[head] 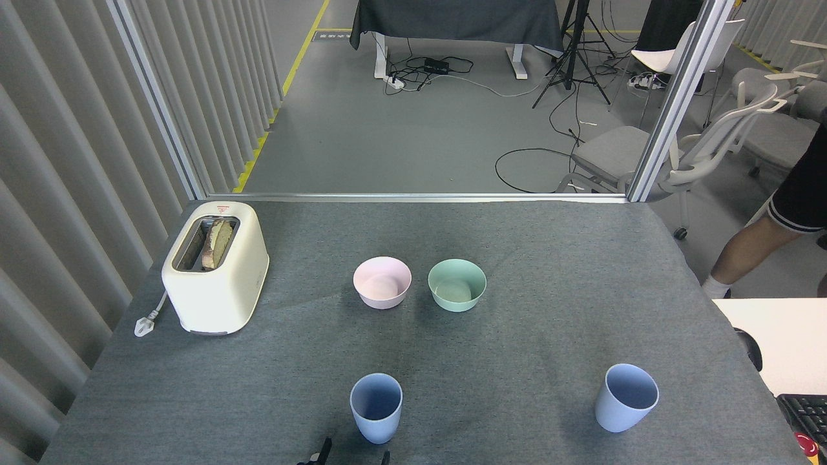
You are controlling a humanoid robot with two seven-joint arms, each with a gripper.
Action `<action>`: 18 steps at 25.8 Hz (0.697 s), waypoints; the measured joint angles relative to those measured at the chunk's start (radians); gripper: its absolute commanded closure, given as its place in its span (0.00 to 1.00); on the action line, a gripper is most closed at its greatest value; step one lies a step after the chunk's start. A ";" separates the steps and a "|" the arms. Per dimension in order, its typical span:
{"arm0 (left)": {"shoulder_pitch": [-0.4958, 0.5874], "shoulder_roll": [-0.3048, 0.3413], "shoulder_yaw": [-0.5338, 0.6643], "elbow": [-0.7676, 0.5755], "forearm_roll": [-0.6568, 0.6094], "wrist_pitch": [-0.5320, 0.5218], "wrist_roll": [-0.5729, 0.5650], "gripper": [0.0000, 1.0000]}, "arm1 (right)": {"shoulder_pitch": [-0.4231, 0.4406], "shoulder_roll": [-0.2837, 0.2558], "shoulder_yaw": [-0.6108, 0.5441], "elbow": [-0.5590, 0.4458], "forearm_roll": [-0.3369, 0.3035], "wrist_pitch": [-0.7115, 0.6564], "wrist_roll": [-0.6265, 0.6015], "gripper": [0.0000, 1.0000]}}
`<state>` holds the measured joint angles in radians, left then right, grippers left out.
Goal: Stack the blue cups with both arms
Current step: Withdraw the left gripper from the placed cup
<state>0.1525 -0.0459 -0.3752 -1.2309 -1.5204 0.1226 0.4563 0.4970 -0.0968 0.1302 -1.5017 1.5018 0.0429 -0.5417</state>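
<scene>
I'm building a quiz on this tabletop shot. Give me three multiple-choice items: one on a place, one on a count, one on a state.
1. Where is the toaster?
A. Far left of the table
B. Between the bowls
C. Beside the right cup

2. How many blue cups stand on the table?
A. One
B. Two
C. Three

3. What state are the cups in?
A. Stacked
B. Lying on their sides
C. Upright and apart

Answers:
1 A: it sits near the table's left edge.
2 B: one cup at front centre, another at front right.
3 C: both open upward with bare cloth between them.
</scene>
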 measured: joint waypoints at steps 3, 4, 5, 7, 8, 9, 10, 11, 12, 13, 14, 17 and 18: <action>0.079 0.032 0.032 -0.087 0.002 0.000 -0.001 0.00 | 0.000 0.000 -0.001 0.000 0.000 0.000 0.000 0.00; 0.105 0.044 0.046 -0.116 0.006 0.000 -0.002 0.00 | 0.000 0.000 -0.002 0.000 0.000 0.000 0.000 0.00; 0.132 0.056 0.064 -0.149 0.012 0.000 -0.002 0.00 | 0.000 -0.001 -0.003 0.000 -0.001 0.001 0.000 0.00; 0.180 0.080 0.100 -0.209 0.033 0.000 -0.002 0.00 | 0.002 -0.001 -0.011 0.000 -0.001 0.001 -0.004 0.00; 0.202 0.091 0.117 -0.234 0.047 0.000 -0.004 0.00 | 0.002 -0.002 -0.019 0.000 -0.001 0.001 -0.003 0.00; 0.222 0.102 0.137 -0.261 0.062 0.000 -0.004 0.00 | 0.002 -0.002 -0.032 0.000 0.000 0.001 0.013 0.00; 0.241 0.111 0.154 -0.281 0.076 -0.002 -0.004 0.00 | 0.002 -0.003 -0.046 0.000 0.001 0.001 0.038 0.00; 0.261 0.118 0.171 -0.298 0.089 -0.002 -0.004 0.00 | 0.002 -0.005 -0.063 0.000 0.002 0.001 0.065 0.00; 0.273 0.124 0.185 -0.309 0.097 -0.002 -0.004 0.00 | -0.001 -0.007 -0.079 0.000 0.003 0.001 0.090 0.00; 0.283 0.131 0.199 -0.319 0.103 -0.003 -0.004 0.00 | -0.006 -0.013 -0.093 0.000 0.003 -0.002 0.114 0.00; 0.292 0.135 0.209 -0.323 0.108 -0.004 -0.004 0.00 | -0.015 -0.022 -0.108 0.001 0.003 -0.002 0.132 0.00; 0.305 0.142 0.228 -0.332 0.115 -0.004 -0.004 0.00 | -0.053 -0.050 -0.133 0.011 0.002 -0.002 0.166 0.00; 0.308 0.143 0.231 -0.333 0.116 -0.004 -0.004 0.00 | -0.073 -0.063 -0.138 0.020 0.001 -0.003 0.180 0.00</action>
<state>0.4607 0.0973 -0.1440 -1.5639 -1.4040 0.1189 0.4521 0.4243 -0.1597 -0.0078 -1.4820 1.5029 0.0399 -0.3614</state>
